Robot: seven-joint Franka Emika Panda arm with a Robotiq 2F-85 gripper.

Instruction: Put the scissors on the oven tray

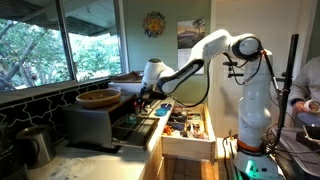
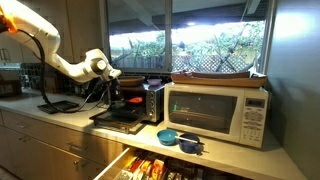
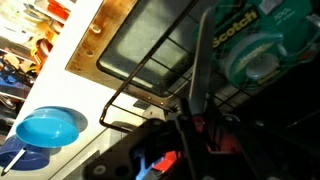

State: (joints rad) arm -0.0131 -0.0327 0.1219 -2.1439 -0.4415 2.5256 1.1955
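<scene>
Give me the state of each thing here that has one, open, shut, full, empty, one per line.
Drawer: open, filled with items.
Microwave: door shut.
Oven tray: lying flat, a green Scotch tape pack on it.
Blue bowl: upright, empty.
Wooden bowl: upright on the toaster oven.
Gripper: near the tray, jaws closed on the scissors.

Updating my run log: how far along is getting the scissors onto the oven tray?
Done: the scissors are picked up; the oven tray shows a green Scotch tape pack, no scissors on it. In hand: the gripper hovers near the tray with the scissors in its jaws. Left: lay them on the tray and release.
</scene>
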